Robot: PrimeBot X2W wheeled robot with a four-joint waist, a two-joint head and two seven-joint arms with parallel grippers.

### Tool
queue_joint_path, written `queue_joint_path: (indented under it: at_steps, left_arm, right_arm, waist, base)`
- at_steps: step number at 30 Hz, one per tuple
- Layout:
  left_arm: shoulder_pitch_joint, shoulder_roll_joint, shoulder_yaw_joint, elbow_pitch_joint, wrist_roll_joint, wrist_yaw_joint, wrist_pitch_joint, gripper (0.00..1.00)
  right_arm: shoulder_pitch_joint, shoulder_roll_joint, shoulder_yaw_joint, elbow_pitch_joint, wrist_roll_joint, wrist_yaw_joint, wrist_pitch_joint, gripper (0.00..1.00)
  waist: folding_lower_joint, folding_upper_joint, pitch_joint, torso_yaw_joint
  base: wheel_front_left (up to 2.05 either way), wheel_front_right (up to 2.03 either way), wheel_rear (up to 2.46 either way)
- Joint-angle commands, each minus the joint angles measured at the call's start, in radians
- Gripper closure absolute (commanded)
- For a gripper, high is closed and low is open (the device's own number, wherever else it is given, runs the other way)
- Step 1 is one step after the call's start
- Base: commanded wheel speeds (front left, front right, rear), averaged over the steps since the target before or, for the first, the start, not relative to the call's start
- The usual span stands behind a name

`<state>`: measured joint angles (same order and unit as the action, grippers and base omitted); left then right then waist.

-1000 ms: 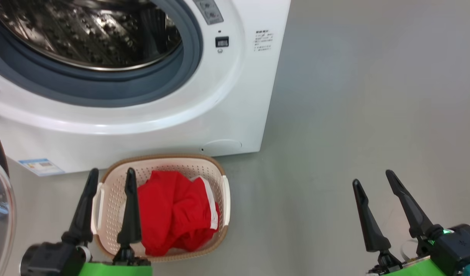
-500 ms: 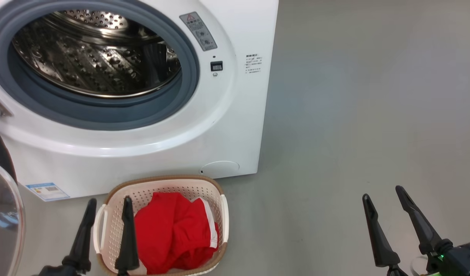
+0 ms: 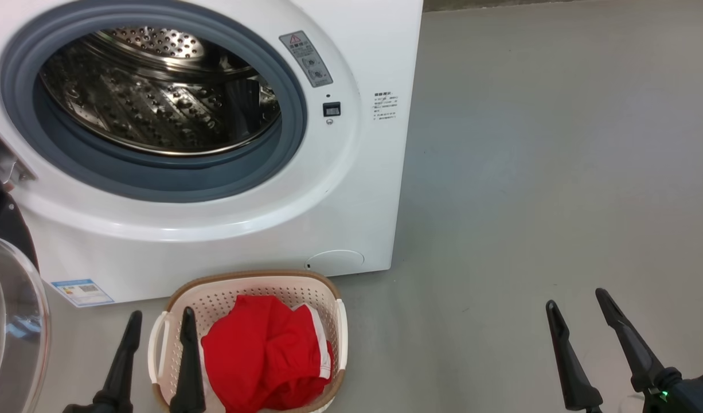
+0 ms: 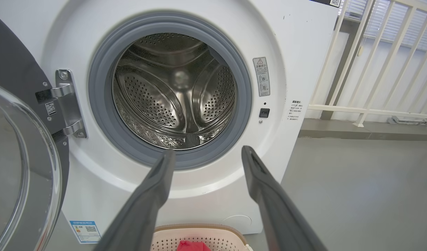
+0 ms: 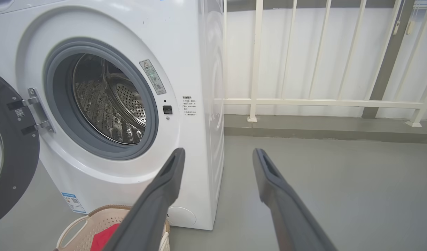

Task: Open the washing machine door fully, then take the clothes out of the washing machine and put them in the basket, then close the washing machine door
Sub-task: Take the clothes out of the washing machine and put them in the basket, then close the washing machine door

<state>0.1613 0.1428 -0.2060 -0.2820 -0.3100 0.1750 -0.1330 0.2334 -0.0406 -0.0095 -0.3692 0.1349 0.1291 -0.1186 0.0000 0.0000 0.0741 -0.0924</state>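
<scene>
The white washing machine [image 3: 351,189] stands with its door [image 3: 10,321] swung wide to the left, glass bowl facing out. Its steel drum [image 4: 175,94] holds no clothes that I can see. Red clothes [image 3: 265,355] with white trim lie in the cream basket [image 3: 337,327] on the floor before the machine. My left gripper [image 3: 159,315] hovers open over the basket's left end, holding nothing. Off to the right, over bare floor, my right gripper [image 3: 578,298] is open too. The door's black rim [image 5: 11,167] and hinge [image 4: 67,104] are at the machine's left.
Grey floor [image 3: 546,172] stretches to the right of the machine. A white railing [image 5: 304,101] on a low kerb runs behind it, in front of a pale wall. A blue label [image 3: 82,291] sits low on the machine's front.
The head camera has tilted up, so the machine and basket sit lower in the picture and more of the drum shows. Both grippers stay open and have dropped toward the bottom edge.
</scene>
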Motion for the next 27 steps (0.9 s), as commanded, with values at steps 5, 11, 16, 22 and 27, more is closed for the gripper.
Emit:
queue_joint_path:
  at_steps: [5, 11, 16, 22, 27]
  left_arm:
    - [-0.010, 0.012, 0.023, -0.039, -0.002, 0.008, 0.004, 0.00]
    - [-0.008, 0.015, 0.020, -0.043, -0.001, 0.011, 0.007, 0.00]
    - [-0.008, 0.021, 0.016, -0.048, 0.001, 0.011, 0.010, 0.00]
    - [-0.012, 0.027, 0.015, -0.056, 0.004, 0.012, 0.010, 0.00]
    - [-0.015, 0.029, 0.013, -0.058, 0.004, 0.014, 0.009, 0.00]
  right_arm:
    - [0.001, -0.010, 0.022, -0.036, 0.013, 0.002, 0.004, 0.00]
    - [0.003, -0.010, 0.022, -0.041, 0.014, 0.002, 0.005, 0.00]
    - [0.004, -0.010, 0.022, -0.044, 0.015, 0.002, 0.005, 0.00]
    - [0.000, -0.010, 0.022, -0.043, 0.018, 0.002, 0.004, 0.00]
    - [-0.001, -0.010, 0.021, -0.043, 0.018, 0.002, 0.004, 0.00]
  waist:
    - [0.0000, 0.0000, 0.000, 0.006]
    - [0.0000, 0.0000, 0.000, 0.011]
    - [0.0000, 0.0000, 0.002, 0.012]
    - [0.0000, 0.0000, 0.007, 0.012]
    - [0.0000, 0.0000, 0.009, 0.014]
  base:
    - [0.00, 0.00, 0.00]
    - [-0.31, 0.31, 0.00]
    - [-1.07, 1.05, 0.01]
    - [-1.52, 1.47, 0.06]
    - [-0.92, 0.92, 0.00]
